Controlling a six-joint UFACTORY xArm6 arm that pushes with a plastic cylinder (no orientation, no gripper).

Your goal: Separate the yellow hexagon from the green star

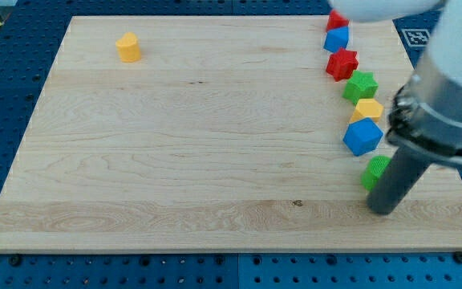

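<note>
The wooden surface [175, 160] carries a tight chain of blocks along its right side. The yellow hexagon [367, 109] sits touching the green star [361, 84] just beyond it and the blue block [362, 137] just nearer. My tip [383, 210] rests at the near right, beside a green block [374, 172] that the rod partly covers, so its shape cannot be made out. There are no fingers on this rig, so no open or shut state applies. Risk: a push along the chain would likely carry star and hexagon together, or drive the red star [342, 63] and far blocks off the edge. The far red block [337, 20] is cut off by the arm. A lone yellow block [128, 47] lies far left.
</note>
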